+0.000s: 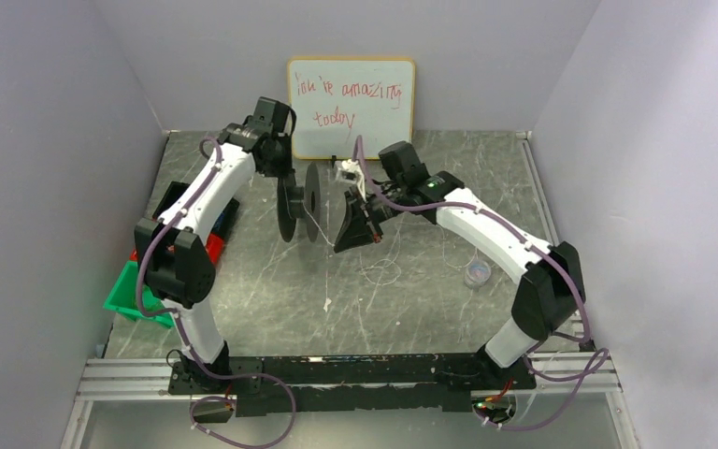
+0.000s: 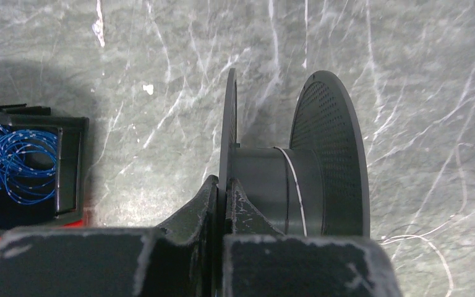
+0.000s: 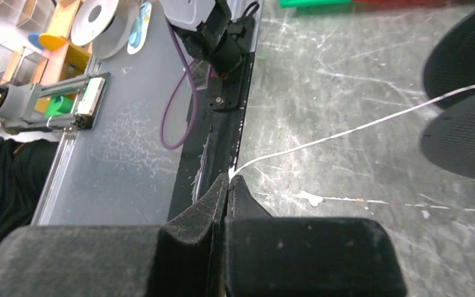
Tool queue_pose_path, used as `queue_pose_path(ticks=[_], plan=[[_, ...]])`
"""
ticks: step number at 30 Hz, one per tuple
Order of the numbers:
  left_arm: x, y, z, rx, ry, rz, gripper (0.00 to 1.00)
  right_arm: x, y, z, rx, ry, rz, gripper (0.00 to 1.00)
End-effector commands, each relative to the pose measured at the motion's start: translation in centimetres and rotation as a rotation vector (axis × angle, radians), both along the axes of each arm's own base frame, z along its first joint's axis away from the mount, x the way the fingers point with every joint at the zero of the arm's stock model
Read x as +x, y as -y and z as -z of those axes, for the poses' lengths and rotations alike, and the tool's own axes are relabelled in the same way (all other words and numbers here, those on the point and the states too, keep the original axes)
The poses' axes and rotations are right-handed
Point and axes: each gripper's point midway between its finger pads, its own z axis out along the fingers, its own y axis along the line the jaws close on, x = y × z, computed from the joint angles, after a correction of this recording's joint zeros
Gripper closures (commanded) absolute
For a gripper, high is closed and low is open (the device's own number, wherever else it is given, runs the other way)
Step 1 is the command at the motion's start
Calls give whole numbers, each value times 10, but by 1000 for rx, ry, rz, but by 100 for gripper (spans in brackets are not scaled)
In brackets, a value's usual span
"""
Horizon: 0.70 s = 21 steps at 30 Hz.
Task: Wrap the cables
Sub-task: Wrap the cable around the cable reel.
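On a grey, white-veined, stone-look table [image 1: 411, 318], two white arms meet at centre frame below a handwritten whiteboard [image 1: 351, 108]. The left gripper [image 2: 222, 185] is clenched on the near flange of a black spool [image 2: 328, 154], which it holds on edge over the table. The spool is a matte two-disc reel with finely perforated faces and a smooth round hub. The right gripper [image 3: 229, 180], its worn black fingers pressed together, pinches the cable [image 3: 359, 127]. This hair-thin whitish wire runs taut from the fingertips to the spool at the right edge of the right wrist view. One turn lies across the hub, and the limp remainder loops on the table at lower centre-right of the overhead view. Winding appears barely begun. The next move likely calls for carrying the pinched strand round the hub under light tension, keeping it between the flanges.
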Motion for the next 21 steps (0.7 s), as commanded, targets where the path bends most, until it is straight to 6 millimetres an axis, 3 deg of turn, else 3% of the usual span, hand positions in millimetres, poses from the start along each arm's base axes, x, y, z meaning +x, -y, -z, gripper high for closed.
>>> queue_pose_path(ticks=[1, 10, 15, 21], plan=[[24, 4, -50, -129, 136, -36, 97, -13, -6, 17, -21, 0, -62, 100], [21, -5, -102, -341, 214, 20, 97, -17, -13, 59, -76, -41, -82, 100], [0, 6, -146, -507, 283, 185, 97, -8, -14, 80, -108, -94, -60, 100], [-35, 19, -171, -553, 327, 345, 97, 19, -9, 89, -113, -159, 43, 100]])
